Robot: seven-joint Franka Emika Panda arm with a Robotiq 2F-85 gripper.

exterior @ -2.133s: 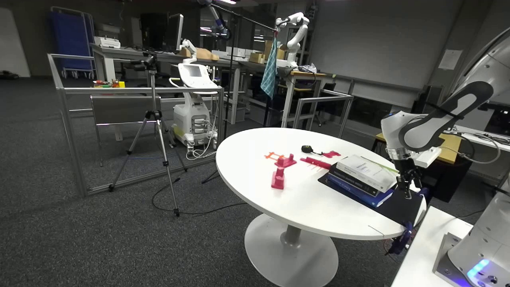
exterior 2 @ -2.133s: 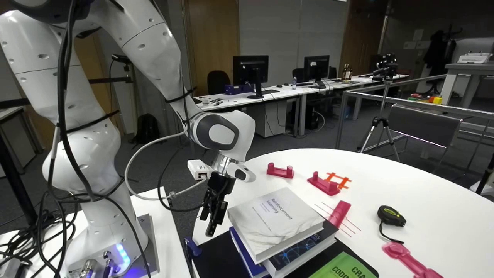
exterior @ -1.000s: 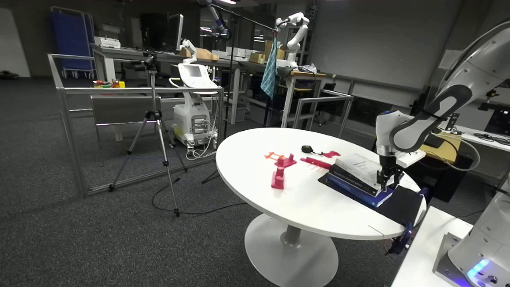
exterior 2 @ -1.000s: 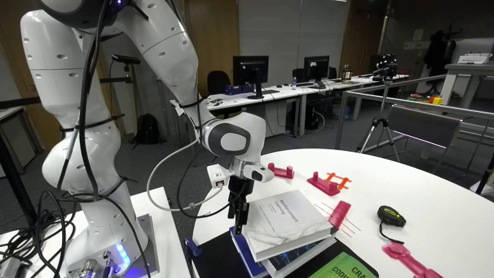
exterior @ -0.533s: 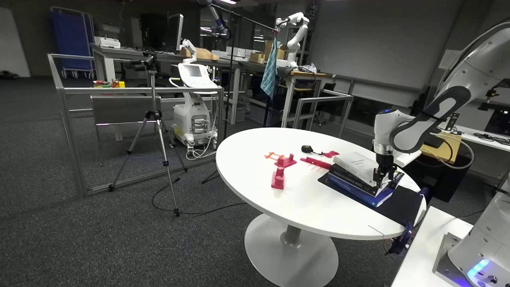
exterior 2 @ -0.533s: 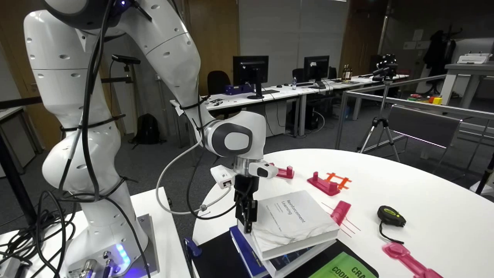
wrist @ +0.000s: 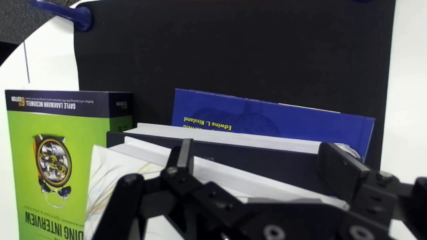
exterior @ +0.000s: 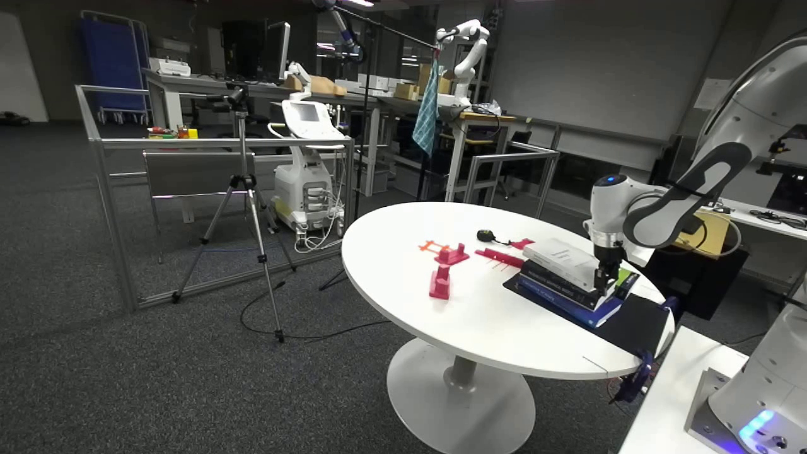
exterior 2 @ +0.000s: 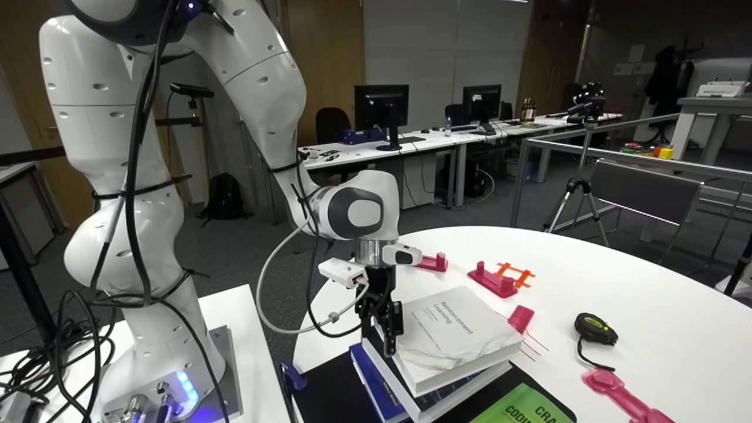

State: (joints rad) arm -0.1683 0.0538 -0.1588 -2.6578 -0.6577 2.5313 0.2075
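My gripper (exterior: 605, 284) points down at the arm-side edge of a stack of books, its fingers spread apart in the wrist view. On top lies the white book (exterior 2: 446, 329) titled Reinforcement Learning, turned at an angle to those beneath. Below it the dark book (wrist: 260, 160) shows a strip of its cover between the open jaws. Lowest is the blue book (wrist: 287, 116). The left finger (wrist: 183, 156) in the wrist view overlaps the white book's page edge; whether it touches cannot be told. Beside the stack is the green book (wrist: 60, 130).
Under the books is a black mat (wrist: 233, 50), with a blue clamp (exterior 2: 292, 376) at the table's edge. On the round white table (exterior: 391, 246) lie several red parts, an orange frame (exterior 2: 517, 275) and a black tape measure (exterior 2: 594, 329).
My gripper has come over from the arm's side to the stack and turned more upright. The white book has slid away from the arm's base, baring more of the dark book. The jaws stay open.
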